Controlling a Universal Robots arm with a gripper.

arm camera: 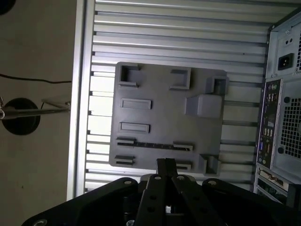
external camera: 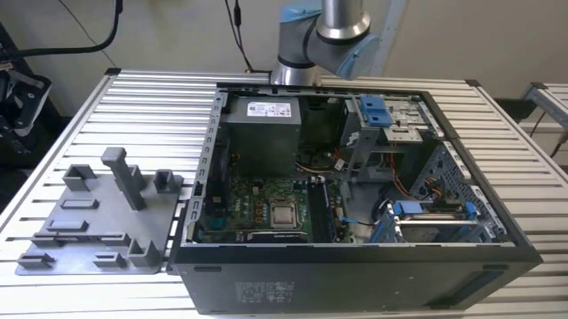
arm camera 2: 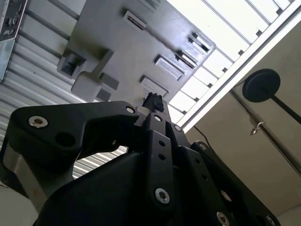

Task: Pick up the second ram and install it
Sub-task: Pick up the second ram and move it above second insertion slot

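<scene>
Second ram (arm camera: 155,145) is the skinny dark stick in the first wrist view. It's parked on edge in the grey holder tray (arm camera: 164,101), with a slotted block at each end. It sits just ahead of the fingertips, crosswise to them, and nothing is touching it. The gripper (arm camera: 164,164) is well above it. The fingers (arm camera: 161,165) look pressed together with nothing between them.

My guess on handling: it's super light, stiff and thin, but touchy. You don't want to squash the chips or rub the contact edge. The bare middle stretch between the two blocks looks like the spot to take it, pinching the flat faces near the top edge. Those faces are smooth, so it could twist if grabbed off-centre.

In the exterior view the tray is on the exterior view's left with a tall grey post (external camera: 124,176) on it. Further to the exterior view's right is the open computer case (external camera: 355,272) with its motherboard (external camera: 257,199), well off to the side of the fingers.
</scene>
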